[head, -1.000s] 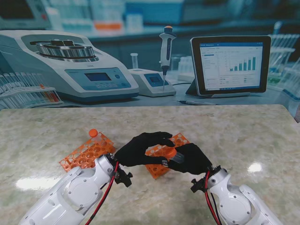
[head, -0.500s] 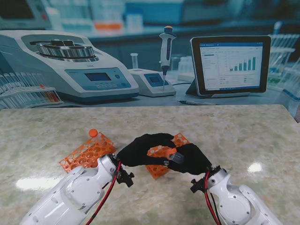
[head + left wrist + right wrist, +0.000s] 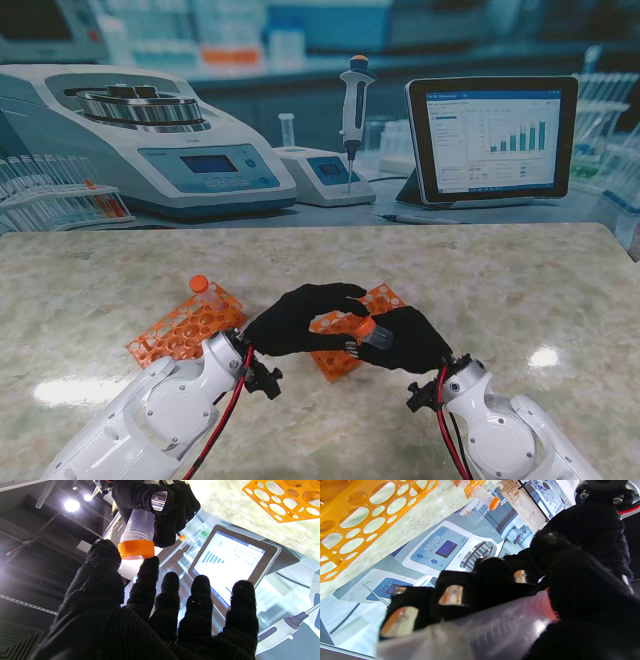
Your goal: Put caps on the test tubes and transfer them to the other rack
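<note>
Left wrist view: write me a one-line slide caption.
Right hand holds a clear test tube with its orange cap on, while left hand touches the cap with thumb and index fingertip.

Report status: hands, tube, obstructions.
Right hand shut on test tube. Left hand fingertips at its orange cap, grip unclear. Second capped tube in left rack. Nothing in the way.

A pale marbled tabletop carries two orange racks. The left rack lies flat with one orange-capped tube standing at its far corner. The right rack sits just beside it, partly hidden.
</note>
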Robot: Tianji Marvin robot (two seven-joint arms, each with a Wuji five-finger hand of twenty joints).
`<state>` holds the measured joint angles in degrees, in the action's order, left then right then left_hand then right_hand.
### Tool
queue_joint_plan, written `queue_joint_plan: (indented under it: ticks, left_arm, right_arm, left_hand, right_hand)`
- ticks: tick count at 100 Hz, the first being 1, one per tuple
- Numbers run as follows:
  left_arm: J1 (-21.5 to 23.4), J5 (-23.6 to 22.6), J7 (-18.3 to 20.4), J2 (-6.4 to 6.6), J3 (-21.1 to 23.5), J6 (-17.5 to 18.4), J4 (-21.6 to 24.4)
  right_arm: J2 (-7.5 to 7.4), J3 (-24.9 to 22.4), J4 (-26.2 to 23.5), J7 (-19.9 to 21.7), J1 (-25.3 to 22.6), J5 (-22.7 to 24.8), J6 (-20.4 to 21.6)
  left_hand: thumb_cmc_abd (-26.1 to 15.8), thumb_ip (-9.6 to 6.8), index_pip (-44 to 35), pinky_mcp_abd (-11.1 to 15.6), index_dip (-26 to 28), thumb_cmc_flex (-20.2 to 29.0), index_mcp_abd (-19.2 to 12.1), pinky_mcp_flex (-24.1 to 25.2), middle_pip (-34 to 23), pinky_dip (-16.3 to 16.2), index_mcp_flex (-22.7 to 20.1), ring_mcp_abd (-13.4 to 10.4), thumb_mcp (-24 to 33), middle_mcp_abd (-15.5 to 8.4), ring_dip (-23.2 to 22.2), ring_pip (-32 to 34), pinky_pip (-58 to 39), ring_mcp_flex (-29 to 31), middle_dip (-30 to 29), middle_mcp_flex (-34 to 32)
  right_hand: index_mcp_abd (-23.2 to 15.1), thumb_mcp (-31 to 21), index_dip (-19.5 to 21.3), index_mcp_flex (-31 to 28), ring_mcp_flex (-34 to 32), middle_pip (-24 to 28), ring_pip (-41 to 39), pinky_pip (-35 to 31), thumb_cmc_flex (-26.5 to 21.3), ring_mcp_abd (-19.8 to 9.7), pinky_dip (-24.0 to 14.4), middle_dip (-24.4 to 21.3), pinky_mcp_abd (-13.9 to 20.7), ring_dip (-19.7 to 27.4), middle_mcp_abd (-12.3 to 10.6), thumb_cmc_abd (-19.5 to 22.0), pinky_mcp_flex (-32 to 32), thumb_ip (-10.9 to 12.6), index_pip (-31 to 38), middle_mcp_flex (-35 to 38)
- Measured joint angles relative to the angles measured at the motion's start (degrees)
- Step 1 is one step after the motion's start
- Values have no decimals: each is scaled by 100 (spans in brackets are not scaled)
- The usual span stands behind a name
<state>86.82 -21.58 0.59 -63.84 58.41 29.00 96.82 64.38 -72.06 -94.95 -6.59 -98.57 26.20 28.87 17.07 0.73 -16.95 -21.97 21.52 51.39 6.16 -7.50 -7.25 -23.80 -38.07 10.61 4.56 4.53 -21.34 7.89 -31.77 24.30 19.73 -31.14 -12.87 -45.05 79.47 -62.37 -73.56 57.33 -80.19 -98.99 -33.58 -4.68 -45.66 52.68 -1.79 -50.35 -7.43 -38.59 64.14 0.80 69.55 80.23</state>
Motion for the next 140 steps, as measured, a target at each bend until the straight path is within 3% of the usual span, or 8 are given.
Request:
queue_joint_plan:
  ticks: [18,45,104,140]
  left_arm:
    - [73,-71,-41,1,78,16,49]
    - [66,-74,-58,8,66,14,51]
    - [9,-114,-248,-30,2,41,-14]
    - [-47,-127,-238,-34,-48,48,-79]
  right_arm:
    - [1,0,-2,-2,-3,4,-2]
    - [1,0,-2,-3,-3,5,-7]
    - [1,-25,-8,-4,-2,-1,-12]
    - [1,-25,-9,-3,-2,-3,-12]
  left_hand:
    - [-1,18,-281,0,348,155,2,-10,-11,0,0,-3,1,0,-52,10,-5,87,0,-51]
    - [-17,17,-293,0,348,291,3,-53,-44,0,0,-7,5,0,-69,11,-22,87,0,-51]
    - [-117,17,211,0,-418,281,-116,-2,-44,0,97,-20,7,0,-129,17,-24,87,0,-50]
    - [396,22,353,0,-558,97,-107,26,-42,0,160,-22,-15,0,-129,17,-24,74,-46,59]
  right_hand:
    - [0,0,0,0,0,0,0,0,0,0,0,0,0,0,0,0,0,0,0,0]
    - [0,0,0,0,0,0,0,0,0,0,0,0,0,0,0,0,0,0,0,0]
    - [0,1,0,0,0,0,0,0,0,0,0,0,0,0,0,0,0,0,0,0]
    - [0,1,0,0,0,0,0,0,0,0,0,0,0,0,0,0,0,0,0,0]
